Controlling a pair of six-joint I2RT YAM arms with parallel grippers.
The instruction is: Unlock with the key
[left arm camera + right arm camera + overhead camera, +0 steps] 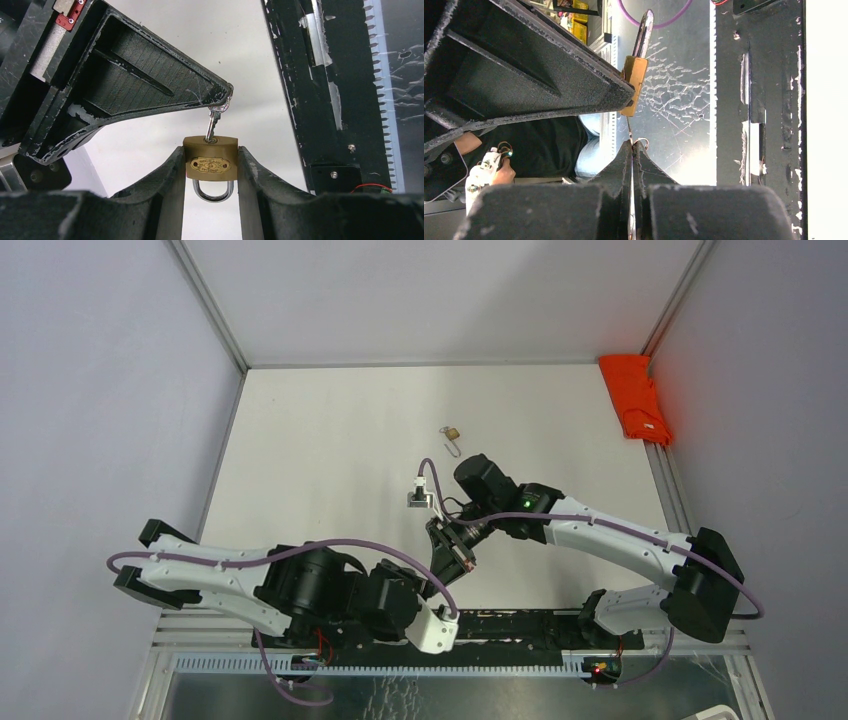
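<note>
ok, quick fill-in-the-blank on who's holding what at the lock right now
1. The left tool holds a brass ____.
2. The right tool is ____ on the key.
3. The key's tip is in the ____ of what the left tool holds.
Missing words: padlock; shut; keyhole.
</note>
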